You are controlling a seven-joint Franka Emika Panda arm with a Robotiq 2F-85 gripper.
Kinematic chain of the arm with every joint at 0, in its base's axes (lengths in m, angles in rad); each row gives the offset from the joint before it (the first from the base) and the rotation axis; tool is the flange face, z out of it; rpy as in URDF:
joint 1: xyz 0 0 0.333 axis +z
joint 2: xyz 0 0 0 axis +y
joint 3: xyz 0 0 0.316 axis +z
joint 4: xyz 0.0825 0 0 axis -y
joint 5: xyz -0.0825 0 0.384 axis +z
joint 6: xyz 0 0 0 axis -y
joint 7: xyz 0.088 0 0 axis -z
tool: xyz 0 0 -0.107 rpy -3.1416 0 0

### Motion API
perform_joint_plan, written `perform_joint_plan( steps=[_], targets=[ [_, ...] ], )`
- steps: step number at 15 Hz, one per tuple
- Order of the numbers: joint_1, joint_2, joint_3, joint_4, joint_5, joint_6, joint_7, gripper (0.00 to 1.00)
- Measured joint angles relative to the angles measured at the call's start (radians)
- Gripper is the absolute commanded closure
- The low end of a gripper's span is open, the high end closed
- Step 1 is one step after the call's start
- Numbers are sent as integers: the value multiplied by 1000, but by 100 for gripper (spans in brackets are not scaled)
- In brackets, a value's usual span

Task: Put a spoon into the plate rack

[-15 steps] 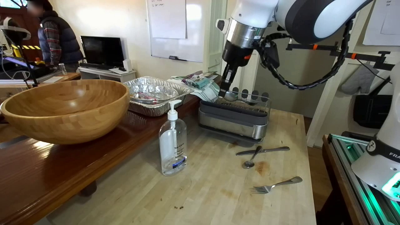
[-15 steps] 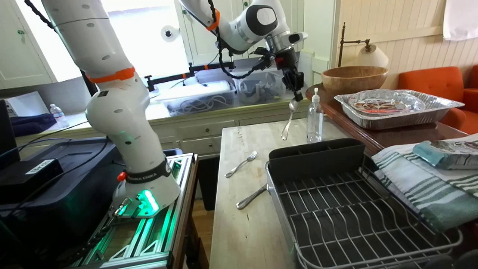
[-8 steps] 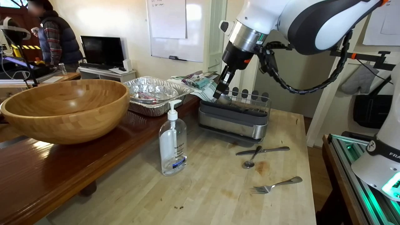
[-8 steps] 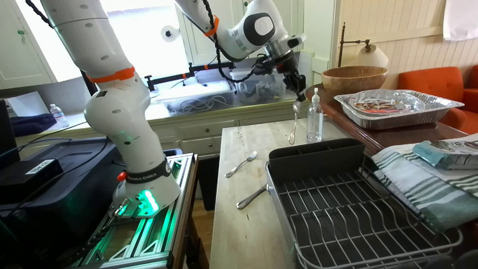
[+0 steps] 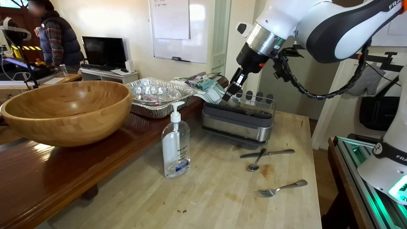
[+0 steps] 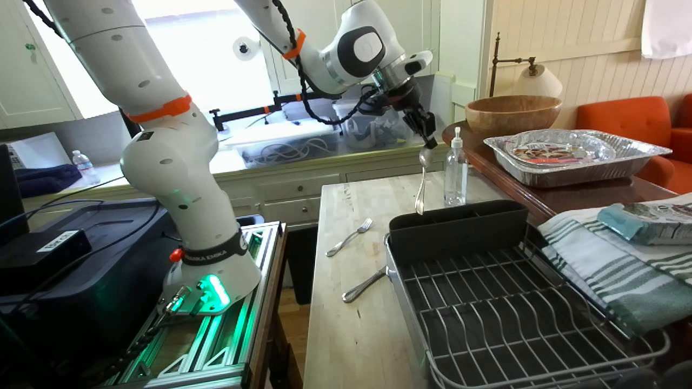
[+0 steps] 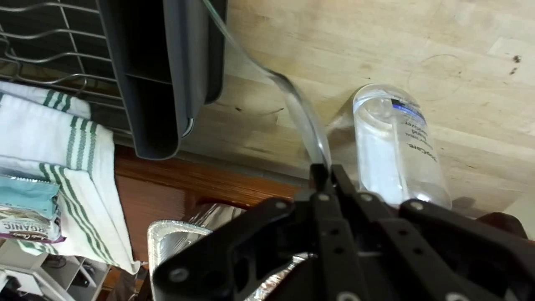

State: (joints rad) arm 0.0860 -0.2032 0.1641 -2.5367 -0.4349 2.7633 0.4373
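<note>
One spoon (image 6: 423,181), not yet in the plate rack (image 6: 486,302): the gripper (image 7: 328,171) pinches it by the bowl end, handle hanging down. In an exterior view it hangs left of the bottle (image 6: 456,178), handle tip near the cutlery holder (image 6: 459,232); contact cannot be told. Judged light, stiff and slippery; the neck should be the surer hold. Legible: "TopCare" on the bottle, "ORGANIC" on the packet (image 7: 27,209), "FRANKA EMIKA" on the arm base (image 6: 200,273).

Wht towel (image 7: 90,188) w/ grn stripes, silv spoon (image 7: 307,123), gry rack (image 5: 233,126), brn bowl (image 5: 73,130)
</note>
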Motion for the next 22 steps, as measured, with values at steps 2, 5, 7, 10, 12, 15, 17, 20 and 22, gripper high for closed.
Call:
perform_joint_plan(
  steps=[2,5,7,10,12,15,17,20,22],
  targets=[
    [-3,-39,0,-37,0,4,15,99],
    [-13,-104,1,-86,-9,5,38,99],
    [-25,-143,1,-114,-20,16,47,99],
    [-50,-183,0,-148,-41,67,48,99],
    [-69,-196,-1,-169,-56,127,47,99],
    [-91,-199,-5,-200,-72,241,44,99],
    [-103,-196,-8,-216,-80,316,44,99],
    [-110,-183,-14,-215,-95,406,48,99],
    [-115,-174,-15,-215,-106,456,56,99]
  ],
)
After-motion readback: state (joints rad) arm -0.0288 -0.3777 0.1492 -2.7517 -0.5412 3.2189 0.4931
